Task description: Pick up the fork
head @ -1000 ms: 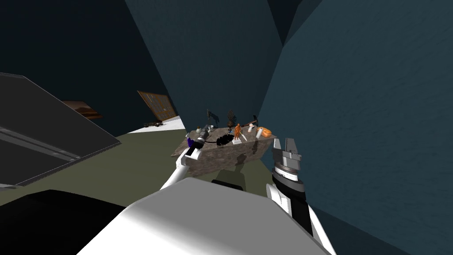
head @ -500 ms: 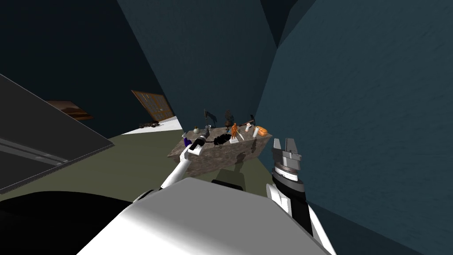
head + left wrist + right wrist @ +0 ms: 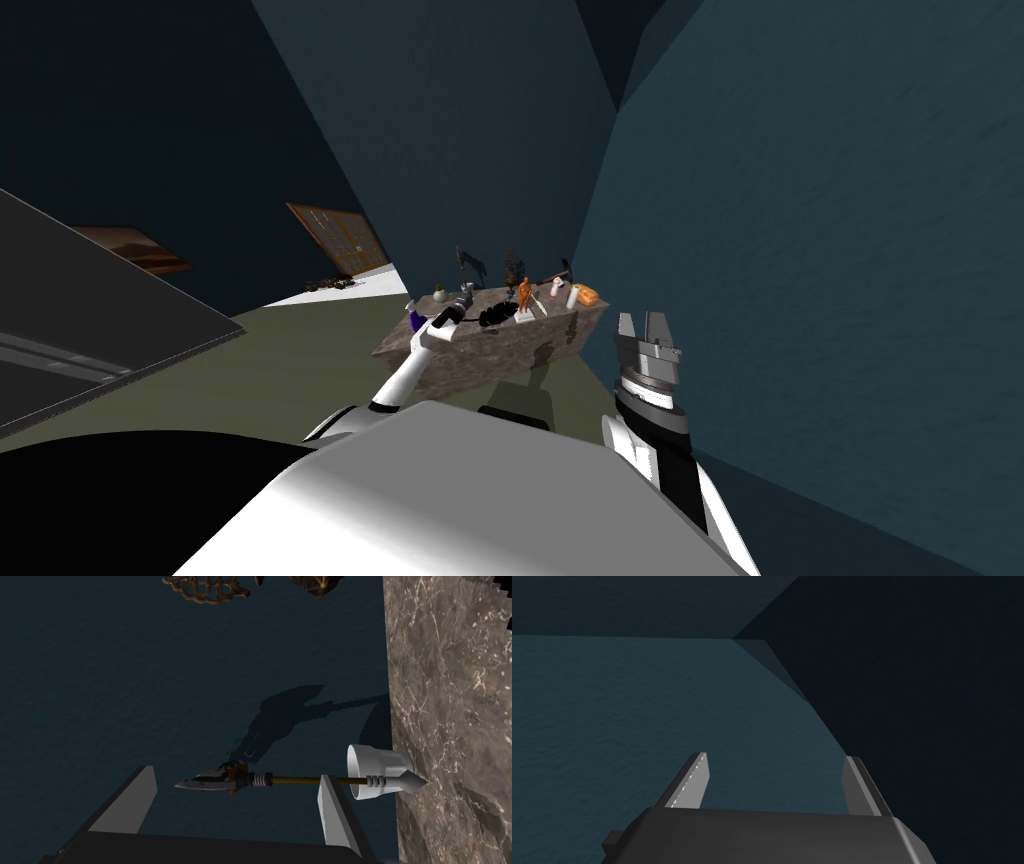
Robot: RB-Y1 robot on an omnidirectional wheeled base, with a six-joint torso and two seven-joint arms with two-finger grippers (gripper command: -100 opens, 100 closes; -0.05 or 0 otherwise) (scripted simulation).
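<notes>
marble counter (image 3: 450,726), fork (image 3: 257,778) upright in front of a cup, left hand (image 3: 235,776) spread before it

grey-brown stone carries the job. the fork stands on end with its pointed foot down in front of a white cup (image 3: 372,768), and the cup sits on the counter toward its left end, close to the far edge by the dark blue wall. a thin brass-coloured shaft rises past the cup to a dark, ragged head.

my left hand is released, fingers (image 3: 135,796) wide apart and nothing between the pads. the fork's shaft runs across the gap from one finger toward the other, and it passes behind the tip of the finger nearer the cup. the head sits in the open space between the two. i cannot tell how far beyond the tips the fork is.

my right hand (image 3: 645,325) is off the counter's right end, also spread, holding nothing.

i judge this as the approach step: lined up, not yet grasping. as i stand, the shaft lies along my closing line, so closing would meet the fork end-on. the next move calls for rolling the wrist so the pads face the shaft's sides, easing forward until the shaft is well inside the fingers, closing above the cup's rim, then lifting straight up along the fork's length. i would go gently, since a sideways nudge could tip the cup.
</notes>
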